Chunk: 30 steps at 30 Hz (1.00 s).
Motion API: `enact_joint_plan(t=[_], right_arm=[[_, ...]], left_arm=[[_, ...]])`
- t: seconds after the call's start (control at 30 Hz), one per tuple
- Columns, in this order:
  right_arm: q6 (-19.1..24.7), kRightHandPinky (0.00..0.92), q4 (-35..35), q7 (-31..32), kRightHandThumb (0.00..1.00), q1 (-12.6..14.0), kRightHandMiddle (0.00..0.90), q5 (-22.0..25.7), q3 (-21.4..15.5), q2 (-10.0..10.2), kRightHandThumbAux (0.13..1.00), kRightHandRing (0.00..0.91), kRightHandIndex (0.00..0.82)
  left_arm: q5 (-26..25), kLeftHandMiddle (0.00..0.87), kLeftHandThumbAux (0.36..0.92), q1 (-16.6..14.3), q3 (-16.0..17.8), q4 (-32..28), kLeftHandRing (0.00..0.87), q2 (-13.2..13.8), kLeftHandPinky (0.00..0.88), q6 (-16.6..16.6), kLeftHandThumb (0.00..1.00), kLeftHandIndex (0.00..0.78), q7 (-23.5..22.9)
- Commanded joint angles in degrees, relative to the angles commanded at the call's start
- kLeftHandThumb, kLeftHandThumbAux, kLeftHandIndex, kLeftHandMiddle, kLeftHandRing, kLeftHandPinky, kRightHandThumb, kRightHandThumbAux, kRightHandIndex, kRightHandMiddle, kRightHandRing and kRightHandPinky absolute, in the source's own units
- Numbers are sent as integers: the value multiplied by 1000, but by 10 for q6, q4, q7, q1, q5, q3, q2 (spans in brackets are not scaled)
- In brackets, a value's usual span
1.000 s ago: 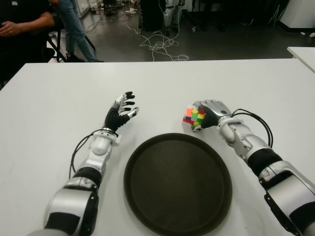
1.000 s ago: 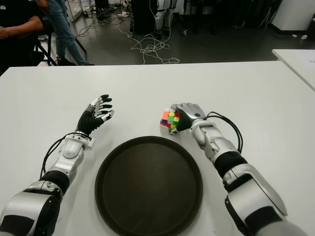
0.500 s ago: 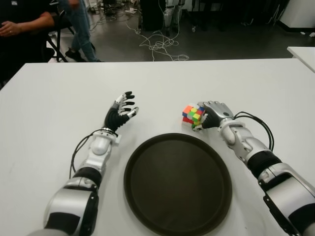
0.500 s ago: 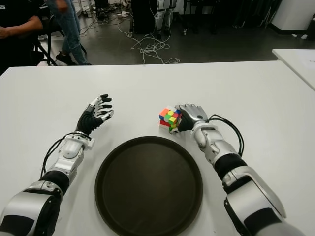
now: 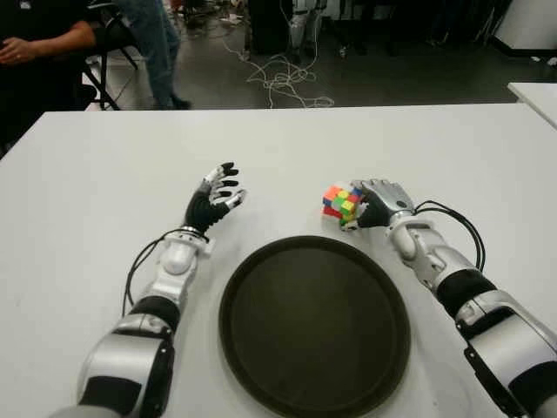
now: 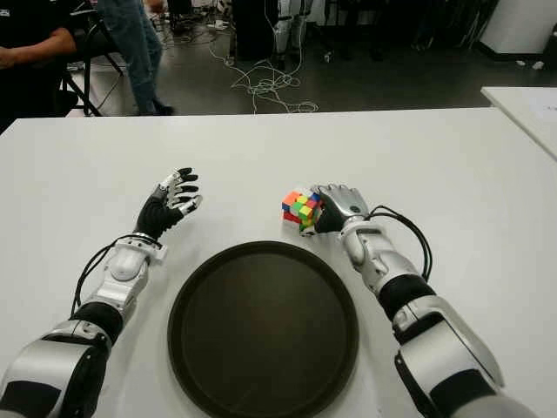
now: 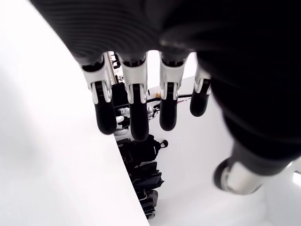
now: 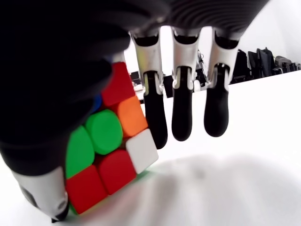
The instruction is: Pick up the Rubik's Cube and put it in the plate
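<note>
From the left eye, a broad white table (image 5: 96, 165) fills most of the scene, and beyond its far edge lies a dark workshop floor strewn with pale cables (image 5: 283, 83), with a seated person in black (image 5: 39, 52) at the far left and the blue-jeaned legs of a second person (image 5: 157, 35) beside them. Near the front edge sits a round dark brown plate (image 5: 261, 261) with a raised rim, holding nothing. Just beyond the plate's far right rim stands the multicoloured Rubik's Cube (image 5: 340, 202) on the table, outside the plate, and the silver-and-black right hand (image 5: 379, 203) presses against the cube's right side. The silver-and-black left hand (image 5: 213, 198) shows to the left of the plate, palm raised, fingers spread and empty. The right eye gives the same layout: cube (image 6: 299, 209) between the right hand (image 6: 338, 207) and open table, close to the plate (image 6: 200, 287) but apart from its rim. In the left wrist view the left hand's black-tipped fingers (image 7: 136, 113) hang loosely extended over bare white table, gripping nothing. In the right wrist view the cube (image 8: 106, 155), showing red, green, orange and white stickers, sits low against the table, tucked under the palm with the thumb (image 8: 42, 183) down one side; three fingers (image 8: 181, 110) hang straight past it without wrapping, while the hand grips the cube between thumb and finger.
</note>
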Motion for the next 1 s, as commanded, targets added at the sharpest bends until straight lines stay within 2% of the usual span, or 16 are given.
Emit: enact_joint_plan(t=[0.3, 0.6, 1.0], right_arm=[[2, 545, -12, -16, 684, 4, 591, 6, -10, 0, 737, 587, 424], [-12, 525, -64, -81, 683, 28, 564, 2, -32, -9, 738, 565, 422], [-19, 508, -101, -132, 680, 42, 541, -8, -38, -21, 740, 543, 421]], left_arm=[[-5, 196, 701, 0, 3, 1, 213, -1, 233, -2, 102, 147, -5], [-4, 186, 715, -2, 2, 2, 207, -1, 231, 0, 96, 150, -4], [-6, 179, 706, -4, 2, 1, 190, -1, 188, 5, 73, 150, -12]])
